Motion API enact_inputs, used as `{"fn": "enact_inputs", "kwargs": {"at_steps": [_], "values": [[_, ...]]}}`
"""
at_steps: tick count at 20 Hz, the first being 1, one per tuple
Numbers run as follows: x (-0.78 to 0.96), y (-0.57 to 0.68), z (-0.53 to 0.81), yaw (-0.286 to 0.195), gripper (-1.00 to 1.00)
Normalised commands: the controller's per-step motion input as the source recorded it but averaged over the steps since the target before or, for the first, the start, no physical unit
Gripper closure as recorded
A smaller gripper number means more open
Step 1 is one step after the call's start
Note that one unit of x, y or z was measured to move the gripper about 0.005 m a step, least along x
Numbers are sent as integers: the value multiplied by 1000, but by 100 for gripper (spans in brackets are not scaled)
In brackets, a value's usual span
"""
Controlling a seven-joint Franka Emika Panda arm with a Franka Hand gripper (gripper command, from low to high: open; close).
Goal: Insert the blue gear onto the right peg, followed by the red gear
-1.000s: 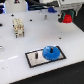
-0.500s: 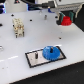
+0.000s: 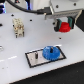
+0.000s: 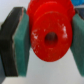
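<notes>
Up near the top of the exterior view's right side, the gripper (image 3: 64, 26) is hanging in the air above the white table (image 3: 15, 55), and it is holding the red gear (image 3: 64, 26) tight between its 2 fingers. The wrist view is showing this up close: the red gear (image 4: 50, 37) is filling the middle of the picture, its round hub with a dark hole is facing the camera, and a teal pad (image 4: 21, 42) is pressing on one side of it while the other pad is touching the far side. The gear is blurry here, so its teeth are hard to make out. Lower down on the table, the grey base plate (image 3: 34, 58) with the black rim is lying flat. The blue gear (image 3: 51, 52) is sitting on the end of the plate toward the exterior view's right, and it is covering that end, but the top of the right peg is showing through the hole in its middle. On the other half of the plate, a thin dark peg (image 3: 38, 54) is sticking up by itself. The red gear is well apart from the plate, high up and off toward the right. Far off on the exterior view's left, a small cream-colored block thing (image 3: 18, 27) is standing on the table, too fuzzy for me to tell what it is.
</notes>
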Motion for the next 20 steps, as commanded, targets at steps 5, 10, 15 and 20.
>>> {"fn": "enact_inputs", "kwargs": {"at_steps": [5,10,15,20], "values": [[742,-289,64,0,100],[558,-239,9,0,100],[232,-203,-33,0,100],[53,-141,-82,0,100]]}}
